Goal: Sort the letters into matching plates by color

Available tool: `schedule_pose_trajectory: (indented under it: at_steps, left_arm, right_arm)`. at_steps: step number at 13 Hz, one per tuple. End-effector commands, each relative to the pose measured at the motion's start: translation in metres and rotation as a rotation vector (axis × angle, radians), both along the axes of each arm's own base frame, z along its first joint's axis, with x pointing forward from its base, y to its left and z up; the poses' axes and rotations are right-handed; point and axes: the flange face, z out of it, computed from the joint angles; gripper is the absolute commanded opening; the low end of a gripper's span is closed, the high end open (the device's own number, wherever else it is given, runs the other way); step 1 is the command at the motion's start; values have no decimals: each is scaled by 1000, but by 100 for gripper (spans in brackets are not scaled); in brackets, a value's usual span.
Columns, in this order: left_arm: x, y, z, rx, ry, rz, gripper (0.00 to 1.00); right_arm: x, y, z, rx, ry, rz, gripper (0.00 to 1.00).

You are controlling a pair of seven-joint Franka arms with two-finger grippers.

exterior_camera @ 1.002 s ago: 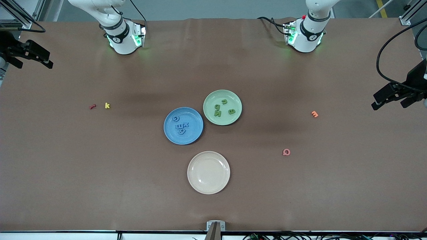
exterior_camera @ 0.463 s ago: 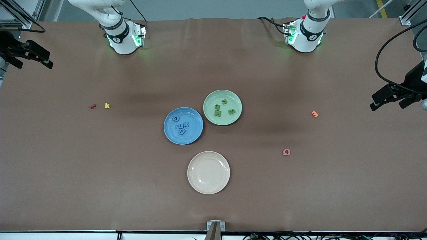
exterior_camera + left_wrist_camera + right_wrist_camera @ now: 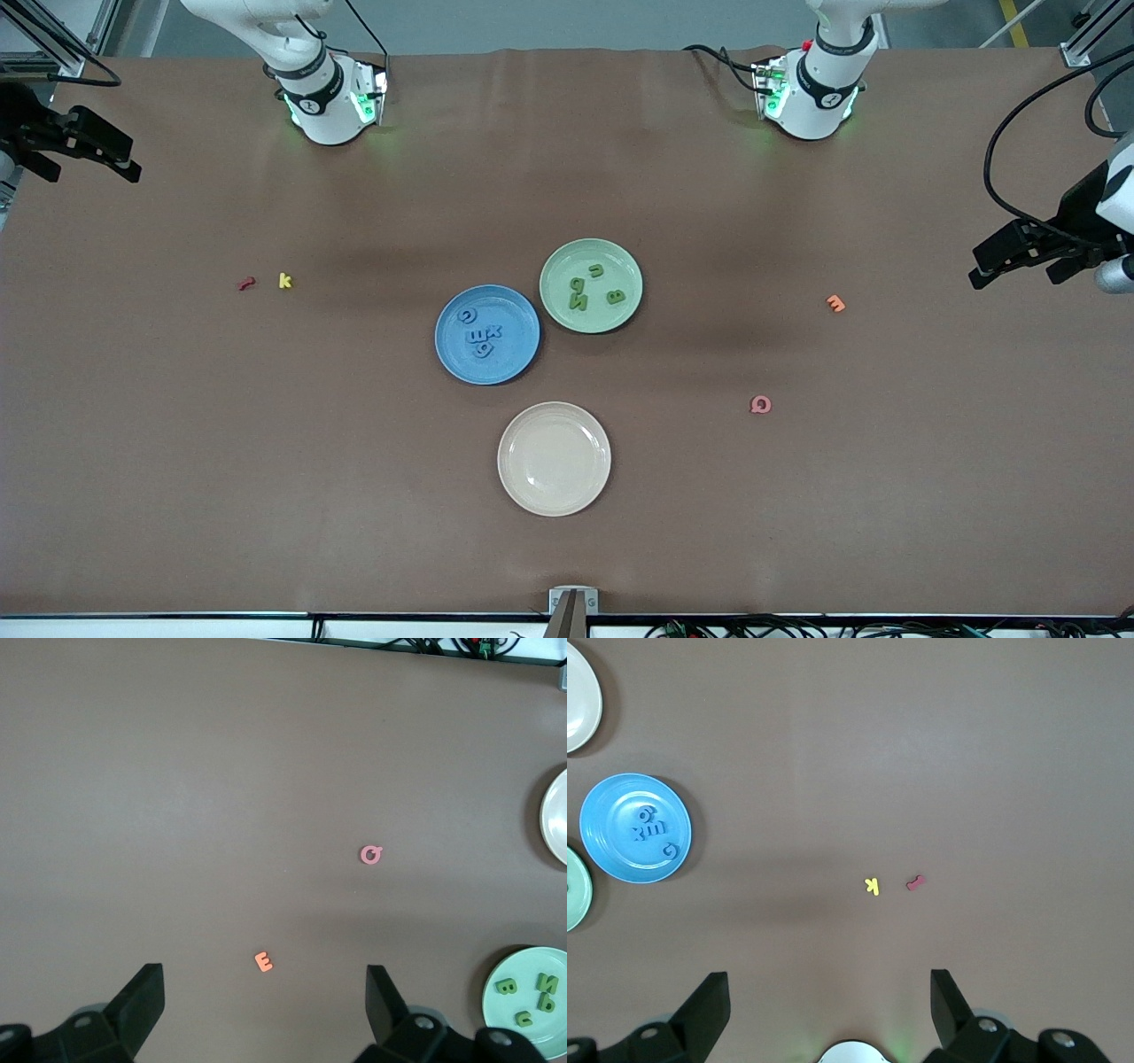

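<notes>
Now both plates (image 3: 523,310) filled mid-table, left gripper (image 3: 1019,257) and right gripper (image 3: 93,146) at edges

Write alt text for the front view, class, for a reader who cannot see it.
Four blue letters lie in the blue plate and four green letters in the light green plate mid-table, with a bare cream plate nearer the camera. Both open grippers, left and right, hang at the table's ends.

brown table (image 3: 177,461), grey floor (image 3: 532,22)
</notes>
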Motion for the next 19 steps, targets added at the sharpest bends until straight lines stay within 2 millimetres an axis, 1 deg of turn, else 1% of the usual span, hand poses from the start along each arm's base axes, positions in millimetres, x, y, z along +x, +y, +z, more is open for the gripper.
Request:
schedule_pose_trajectory:
  at_steps: [1,3,9,13,16,18,19]
  left_arm:
    - [-5,4,12,-12,-2,-6,100]
    - [-6,1,13,-12,-3,-11,100]
    - [-6,9,19,-20,-16,0,100]
    - [-10,6,23,-19,-24,-8,100]
    - [-10,9,28,-19,-33,-9,100]
    - [-14,2,37,-17,-48,-16,100]
    - [-15,-1,37,-15,-50,-22,100]
  right_arm:
    - [-5,0,4,-5,-6,15,100]
    - [-5,0,3,-5,0,13,100]
    - [-5,0,3,-5,-1,13,100]
    - [-5,-1,3,-5,2,11,100]
    - [-5,-1,3,-5,2,11,100]
    - [-5,-1,3,-5,0,11,100]
    - [-5,-1,3,-5,0,11,100]
